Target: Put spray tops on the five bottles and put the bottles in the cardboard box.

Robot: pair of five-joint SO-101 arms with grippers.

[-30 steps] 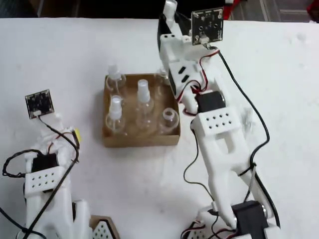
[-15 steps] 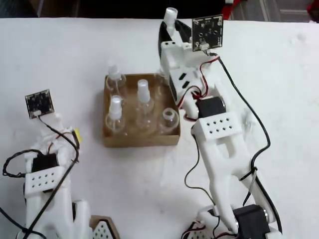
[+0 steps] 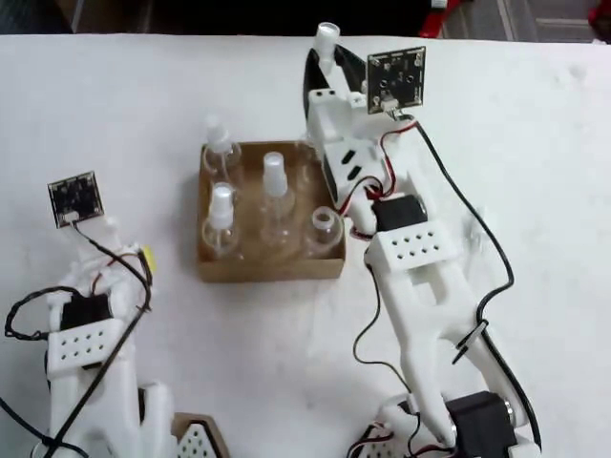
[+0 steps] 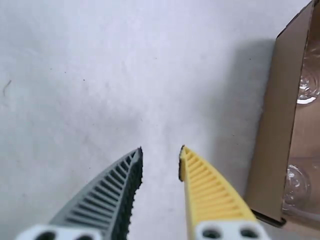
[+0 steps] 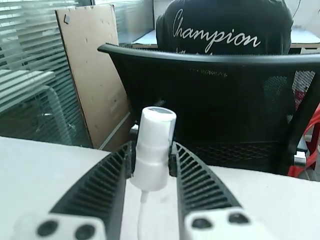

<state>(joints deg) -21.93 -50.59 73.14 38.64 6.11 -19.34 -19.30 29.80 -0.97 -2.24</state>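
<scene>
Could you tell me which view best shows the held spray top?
The right wrist view: the spray top sits close, clamped in the right gripper. The high view shows it small; the left wrist view faces the cardboard box.

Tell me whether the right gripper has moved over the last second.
Yes. The right gripper, shut on a spray top, has drawn back toward its arm's base, coming down the high view alongside the cardboard box, which stayed put.
</scene>
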